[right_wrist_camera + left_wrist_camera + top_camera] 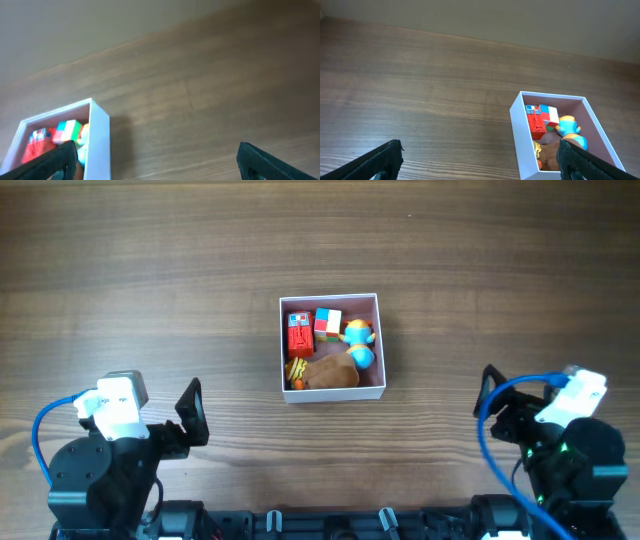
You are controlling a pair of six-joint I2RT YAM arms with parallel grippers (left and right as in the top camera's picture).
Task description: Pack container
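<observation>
The container [383, 345] is a square white-walled box in the middle of the wooden table. It holds a red toy [300, 335], a colour cube [328, 323], a blue-and-orange figure [359, 343], a brown plush [330, 373] and a small yellow-orange toy [295, 370]. My left gripper [192, 412] is open and empty at the front left, apart from the container. My right gripper [490, 402] is open and empty at the front right. The container also shows in the left wrist view [519, 135] and the right wrist view [99, 137].
Bare wood-grain table lies all around the container. The arm bases stand along the front edge at the left [95, 480] and right [575, 465].
</observation>
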